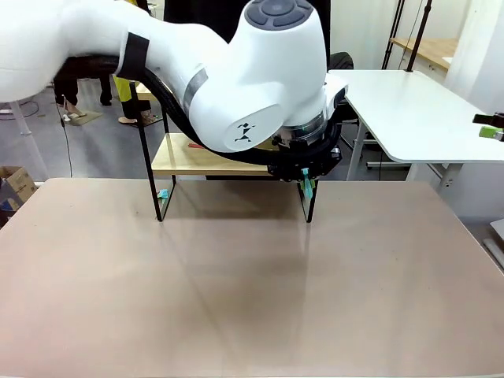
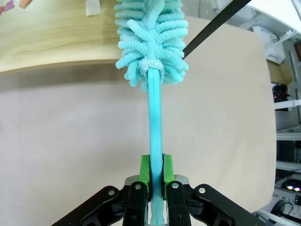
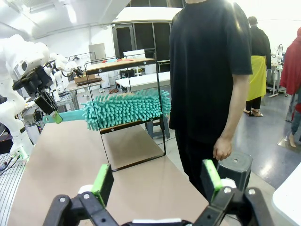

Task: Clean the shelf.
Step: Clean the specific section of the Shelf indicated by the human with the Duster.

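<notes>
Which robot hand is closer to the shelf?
Left. The left gripper, shut on the duster, sits beside the shelf, with the duster's head on the lower board. The right gripper hangs open farther back, bare table between it and the shelf.

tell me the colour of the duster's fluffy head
Teal; the duster shows best in the left wrist view.

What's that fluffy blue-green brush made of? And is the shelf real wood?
The duster head looks like soft chenille or microfibre: lots of fat, fuzzy turquoise fingers. Its handle seems to be smooth plastic, slightly glossy and the same colour. The shelf boards look like pale wood with matt grain lines, though they could be a veneer. Its frame looks like thin black-painted metal.
</notes>
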### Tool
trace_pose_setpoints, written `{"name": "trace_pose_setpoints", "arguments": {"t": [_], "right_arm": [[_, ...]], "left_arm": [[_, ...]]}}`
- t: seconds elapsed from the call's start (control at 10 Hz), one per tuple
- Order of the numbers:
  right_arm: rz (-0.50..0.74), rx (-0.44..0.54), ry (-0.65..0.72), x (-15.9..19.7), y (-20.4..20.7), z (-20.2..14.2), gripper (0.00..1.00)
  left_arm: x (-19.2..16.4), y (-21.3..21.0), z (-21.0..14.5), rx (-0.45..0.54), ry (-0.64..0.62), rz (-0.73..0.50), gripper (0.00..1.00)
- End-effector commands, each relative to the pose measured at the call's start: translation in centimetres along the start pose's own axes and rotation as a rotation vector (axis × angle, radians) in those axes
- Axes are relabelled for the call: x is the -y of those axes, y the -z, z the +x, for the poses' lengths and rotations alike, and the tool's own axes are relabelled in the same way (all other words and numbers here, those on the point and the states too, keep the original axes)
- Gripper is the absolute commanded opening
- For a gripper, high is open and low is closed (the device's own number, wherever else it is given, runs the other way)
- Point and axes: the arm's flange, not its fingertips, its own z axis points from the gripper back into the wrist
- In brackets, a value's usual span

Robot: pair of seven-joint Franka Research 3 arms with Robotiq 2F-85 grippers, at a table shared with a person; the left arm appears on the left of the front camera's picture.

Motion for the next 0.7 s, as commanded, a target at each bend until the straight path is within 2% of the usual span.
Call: {"name": "trace_pose_setpoints", "arguments": {"t": [0.0, 0.1, 0.2, 0.3, 0.6], "right_arm": [[0.003, 0.002, -0.007, 0.0, 0.2, 0.4, 1.0], [0.003, 0.002, -0.007, 0.0, 0.2, 0.4, 1.0], [0.003, 0.002, -0.007, 0.0, 0.2, 0.4, 1.0], [0.003, 0.002, -0.007, 0.0, 0.2, 0.4, 1.0], [0.003, 0.002, -0.007, 0.0, 0.2, 0.4, 1.0]], "left_arm": [[1.0, -0.1, 0.2, 0.011, -0.062, 0.007, 0.13], [0.0, 0.0, 0.0, 0.0, 0.0, 0.0, 0.13], [0.2, 0.2, 0.0, -0.004, -0.01, 0.001, 0.13], [-0.7, 0.2, 0.4, -0.104, -0.01, 0.04, 0.13], [-3.6, -1.0, 1.4, -0.14, -0.061, 0.113, 0.13]]}}
